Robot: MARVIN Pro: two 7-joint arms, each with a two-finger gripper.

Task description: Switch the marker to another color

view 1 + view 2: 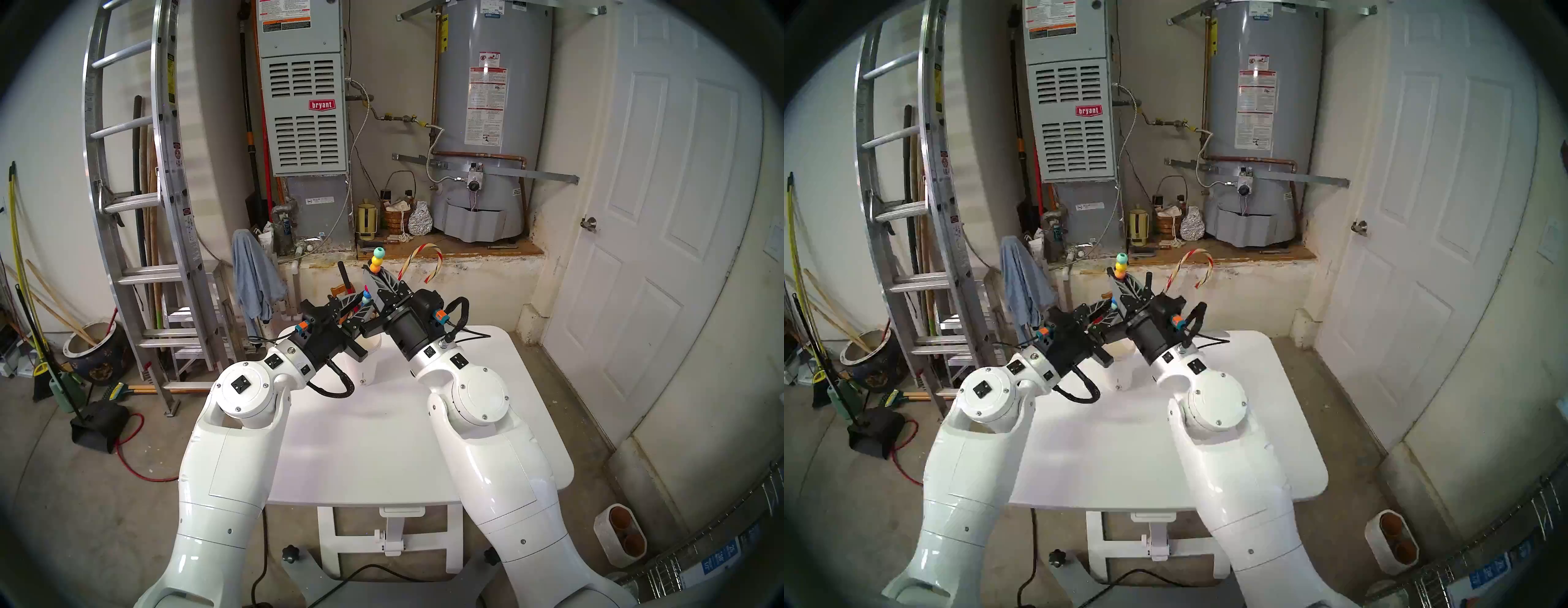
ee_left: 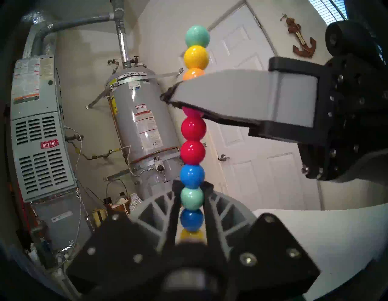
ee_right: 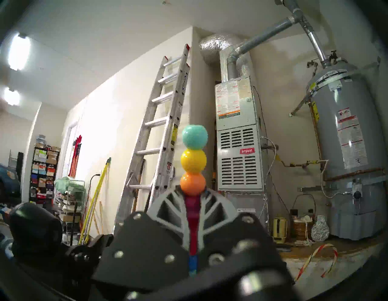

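The marker [image 1: 376,258] is a slim stick of round beads held upright over the back of the white table [image 1: 424,424]. My left gripper [image 1: 365,302] is shut on its lower part, around the teal and blue beads, as the left wrist view [image 2: 192,189] shows. My right gripper [image 1: 375,276] is shut on it higher up, just under the orange bead, as the right wrist view [image 3: 193,193] shows. Teal, yellow and orange beads [image 3: 193,159] stick out above the right fingers. Red and blue beads [image 2: 192,151] show between the two grippers.
A white cup [image 1: 369,361] stands on the table under the grippers, mostly hidden. A red-and-white candy cane [image 1: 424,259] and a dark tool handle [image 1: 344,276] rise behind them. A blue cloth [image 1: 254,276] and a ladder [image 1: 140,212] stand to the left.
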